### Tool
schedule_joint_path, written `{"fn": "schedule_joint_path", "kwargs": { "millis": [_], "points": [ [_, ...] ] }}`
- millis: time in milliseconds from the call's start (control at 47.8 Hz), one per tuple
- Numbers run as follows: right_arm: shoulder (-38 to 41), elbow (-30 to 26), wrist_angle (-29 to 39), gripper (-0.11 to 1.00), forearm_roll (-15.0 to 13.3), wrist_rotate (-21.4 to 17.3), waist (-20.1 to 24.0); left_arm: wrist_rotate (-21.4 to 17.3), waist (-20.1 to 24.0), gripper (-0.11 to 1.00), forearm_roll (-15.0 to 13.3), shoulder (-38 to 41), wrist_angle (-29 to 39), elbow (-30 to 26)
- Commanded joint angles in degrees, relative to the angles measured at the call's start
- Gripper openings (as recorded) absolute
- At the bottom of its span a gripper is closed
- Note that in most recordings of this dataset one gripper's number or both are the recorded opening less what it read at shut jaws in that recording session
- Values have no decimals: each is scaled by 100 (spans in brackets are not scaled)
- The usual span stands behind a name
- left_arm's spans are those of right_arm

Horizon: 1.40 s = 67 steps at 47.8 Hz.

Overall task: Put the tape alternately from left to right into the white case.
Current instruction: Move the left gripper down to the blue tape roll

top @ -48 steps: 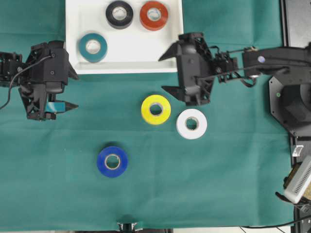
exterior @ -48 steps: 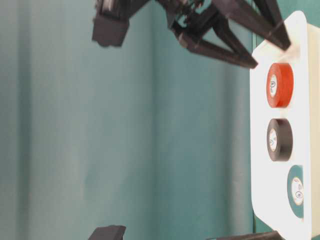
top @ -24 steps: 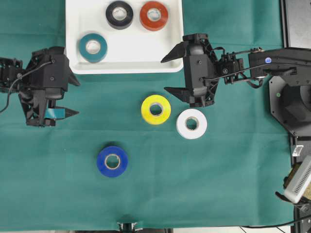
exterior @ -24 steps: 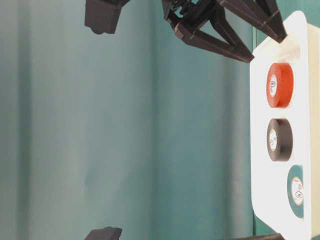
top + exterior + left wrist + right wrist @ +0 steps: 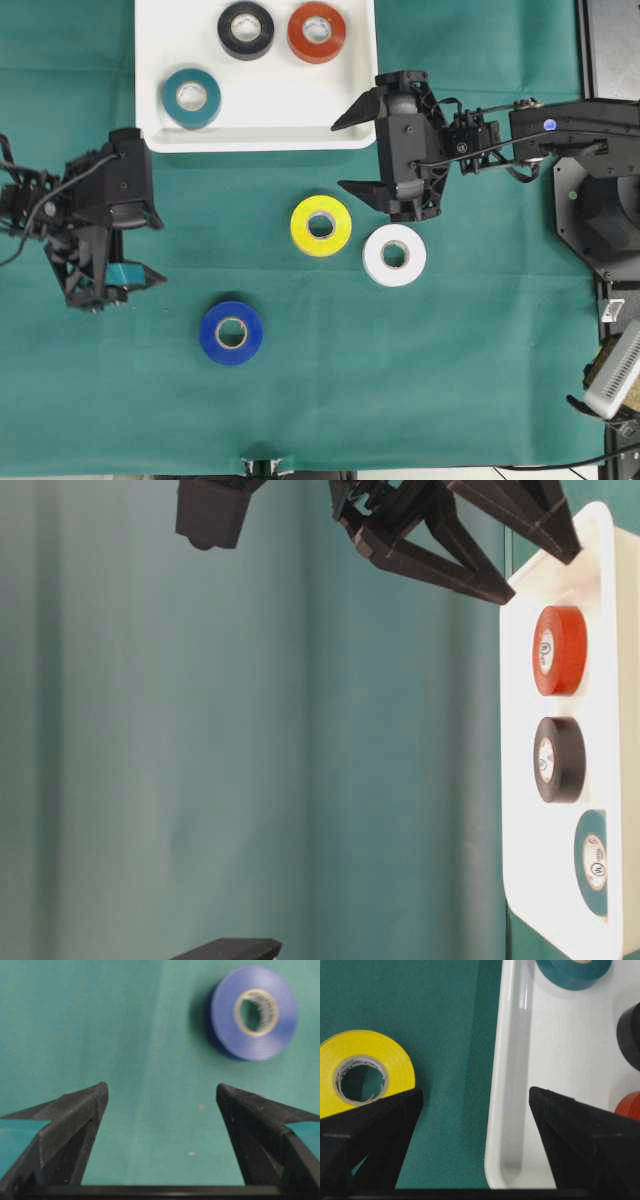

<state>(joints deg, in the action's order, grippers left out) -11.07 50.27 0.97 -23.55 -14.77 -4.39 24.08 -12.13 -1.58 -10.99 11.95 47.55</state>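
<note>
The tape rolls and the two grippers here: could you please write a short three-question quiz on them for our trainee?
1. How many rolls lie in the white case?
2. True or false: the left gripper holds the blue roll.
3. Which roll lies nearest the right gripper: A yellow, B blue, C teal?

Key: 1. Three: teal, black, red-orange. 2. False; it is open and empty, with the blue roll apart from it. 3. A.
</note>
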Motion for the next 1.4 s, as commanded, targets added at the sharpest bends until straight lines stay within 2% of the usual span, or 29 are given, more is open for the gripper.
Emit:
{"fn": "schedule_joint_path", "kwargs": {
  "millis": [0, 125, 230, 481, 732, 1066, 1380],
  "points": [
    [-44, -53, -53, 78, 9, -9, 18, 264, -132, 96, -9, 26, -35, -237],
    [-44, -53, -53, 78, 9, 0, 18, 642, -211, 96, -9, 176, -26, -360],
    [-44, -53, -53, 78, 9, 0, 18, 756, -237, 96, -9, 290, -18, -422],
    [-44, -53, -53, 78, 9, 0, 18, 773, -237, 96, -9, 483, -18, -633],
    [-44, -53, -26, 78, 9, 0, 18, 773, -308, 96, -9, 1002, 26, -1055],
    [-44, -44, -26, 78, 9, 0, 26, 879, -378, 96, 0, 1652, 615, -1696],
    [-44, -44, -26, 78, 9, 0, 62, 888, -387, 96, 0, 2004, 668, -1925]
  ]
}}
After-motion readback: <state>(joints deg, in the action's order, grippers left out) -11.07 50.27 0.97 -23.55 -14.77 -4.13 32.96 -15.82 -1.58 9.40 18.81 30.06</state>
